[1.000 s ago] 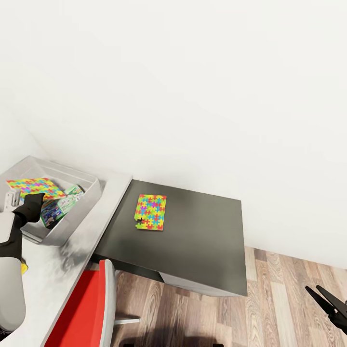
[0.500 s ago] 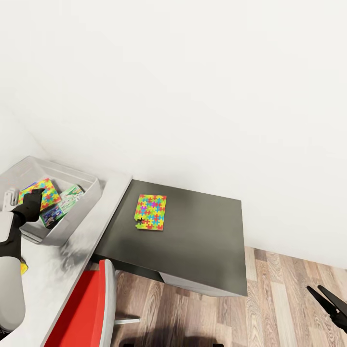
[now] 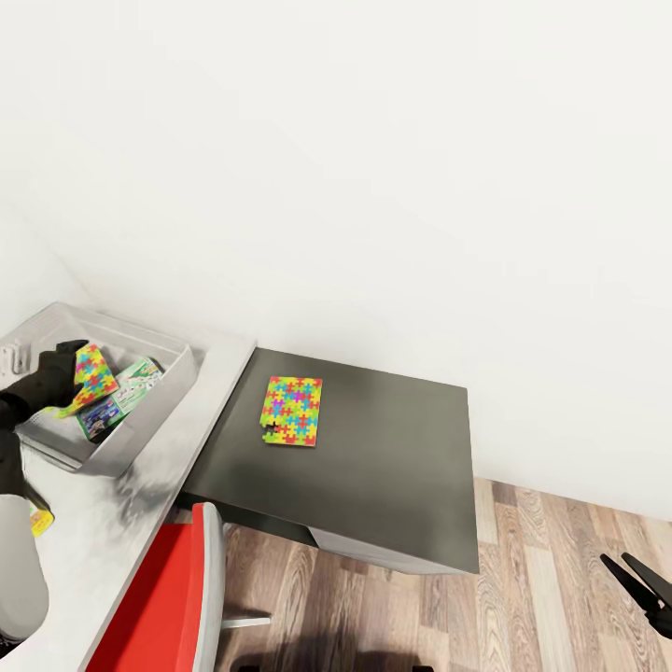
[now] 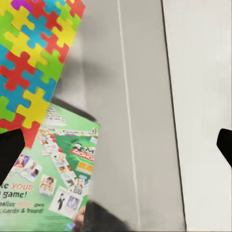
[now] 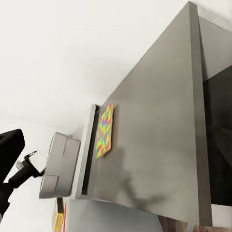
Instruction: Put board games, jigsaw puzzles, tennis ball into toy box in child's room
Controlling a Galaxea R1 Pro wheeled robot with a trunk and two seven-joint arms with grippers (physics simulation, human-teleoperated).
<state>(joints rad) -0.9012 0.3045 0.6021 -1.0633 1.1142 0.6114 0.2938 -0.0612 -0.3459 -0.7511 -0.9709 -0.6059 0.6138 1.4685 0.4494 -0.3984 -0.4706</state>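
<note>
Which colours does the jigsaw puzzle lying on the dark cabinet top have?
The jigsaw puzzle has interlocking yellow, green, blue, red and pink pieces; the head view shows it best.

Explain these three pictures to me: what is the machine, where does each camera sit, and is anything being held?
This is a simulated two-armed robot on wheels. The large picture comes from its head camera, looking down. The other two come from cameras at each wrist, looking along that arm's tool.

The left tool hovers over the toy box on the pale table. Its fingers are spread wide in the left wrist view, so it grips nothing. Beside it one jigsaw puzzle leans tilted in the box, above a green board game and a blue one.

A second puzzle lies flat on the dark cabinet top. The right tool hangs open and empty over the wooden floor.
</note>
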